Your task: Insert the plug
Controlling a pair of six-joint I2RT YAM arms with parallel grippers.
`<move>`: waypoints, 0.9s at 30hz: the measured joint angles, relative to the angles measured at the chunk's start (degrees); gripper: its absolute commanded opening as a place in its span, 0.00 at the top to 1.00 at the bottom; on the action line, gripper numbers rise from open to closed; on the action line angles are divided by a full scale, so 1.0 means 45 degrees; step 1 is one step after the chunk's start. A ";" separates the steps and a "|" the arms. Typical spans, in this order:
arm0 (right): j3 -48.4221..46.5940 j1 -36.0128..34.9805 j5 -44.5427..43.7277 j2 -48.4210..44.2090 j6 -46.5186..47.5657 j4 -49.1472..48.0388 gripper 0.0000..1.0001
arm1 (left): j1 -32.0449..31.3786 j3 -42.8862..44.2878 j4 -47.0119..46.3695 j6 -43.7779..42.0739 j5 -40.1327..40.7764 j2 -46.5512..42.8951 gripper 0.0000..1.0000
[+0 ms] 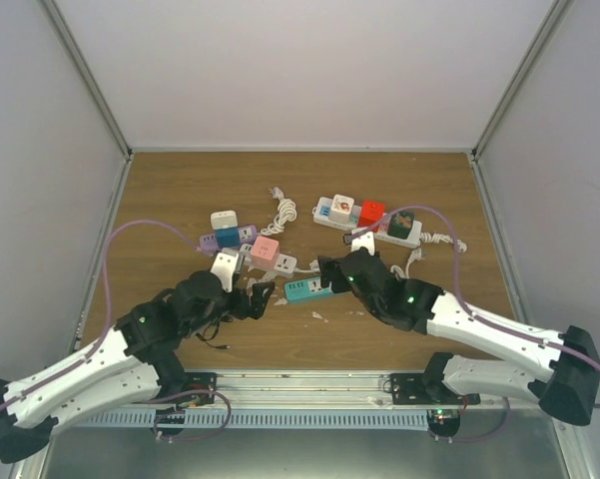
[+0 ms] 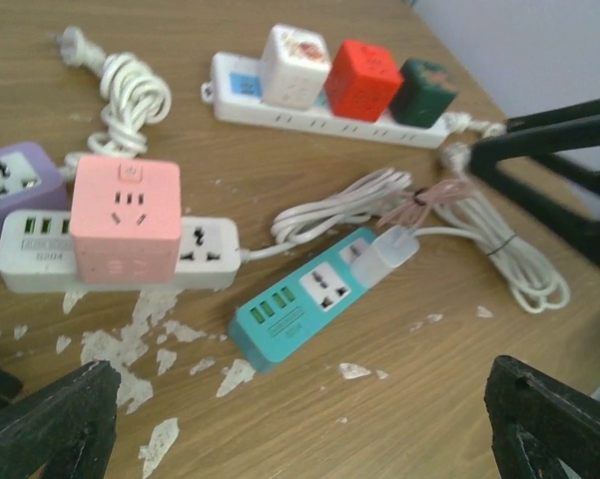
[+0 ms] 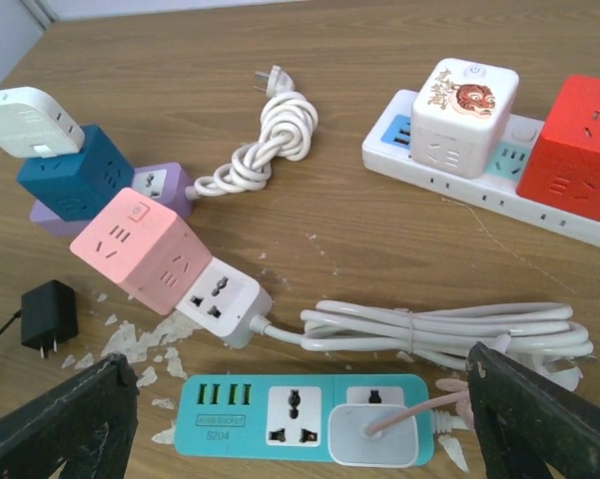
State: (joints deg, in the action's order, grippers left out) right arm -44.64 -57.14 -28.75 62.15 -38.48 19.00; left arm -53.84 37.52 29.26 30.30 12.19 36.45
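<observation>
A teal power strip (image 1: 307, 290) lies on the wooden table between my two grippers. A white plug (image 3: 374, 434) with a thin pink cable sits in its end socket; it also shows in the left wrist view (image 2: 389, 249). The strip's middle socket (image 3: 295, 414) is empty. My left gripper (image 2: 300, 429) is open and empty, hovering just left of the strip (image 2: 304, 299). My right gripper (image 3: 300, 424) is open and empty, its fingers (image 3: 539, 419) straddling the strip (image 3: 220, 414) from above, touching nothing.
A pink cube (image 3: 140, 249) sits on a white strip with a bundled cable (image 3: 449, 329). A long white strip (image 1: 369, 225) carries white, red and green cubes. A purple strip with a blue cube (image 3: 70, 180), a coiled cable (image 3: 270, 140) and a black adapter (image 3: 48, 314) lie nearby.
</observation>
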 measured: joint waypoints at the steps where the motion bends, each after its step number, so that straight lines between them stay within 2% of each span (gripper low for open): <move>1: 0.0039 0.0015 0.0068 -0.0209 -0.0049 0.0117 0.16 | 0.0000 -0.0034 -0.0063 0.0117 0.0102 0.0238 0.02; 5: 0.0102 0.0151 0.0253 -0.0369 -0.0355 0.0403 0.32 | 0.0199 -0.0058 -0.0083 0.0908 0.0777 0.1501 0.12; 8: 0.0306 0.0233 0.0515 -0.0049 -0.0656 0.0559 0.37 | 0.0597 -0.0112 -0.0083 0.1666 0.1166 0.2127 0.22; 14: 0.0801 0.0267 0.1583 0.0583 -0.0427 0.0214 0.39 | 0.2288 -0.1064 -0.0073 0.2987 0.1622 0.2263 0.28; 19: 0.0797 0.0272 0.2725 0.1384 -0.0049 -0.0874 0.39 | 0.4765 -0.2327 -0.0486 0.3395 0.1069 0.2375 0.29; 22: 0.0777 0.0257 0.3254 0.1855 0.0063 -0.1394 0.38 | 0.5872 -0.2686 -0.1035 0.3419 0.0442 0.3133 0.28; 27: 0.0782 0.0185 0.3813 0.2108 0.0068 -0.1962 0.37 | 0.6601 -0.2681 -0.2239 0.3449 -0.0447 0.5285 0.30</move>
State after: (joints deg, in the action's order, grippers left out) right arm -41.12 -56.31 -11.60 71.64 -38.17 10.17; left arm -24.14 25.45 19.18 45.82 10.17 60.23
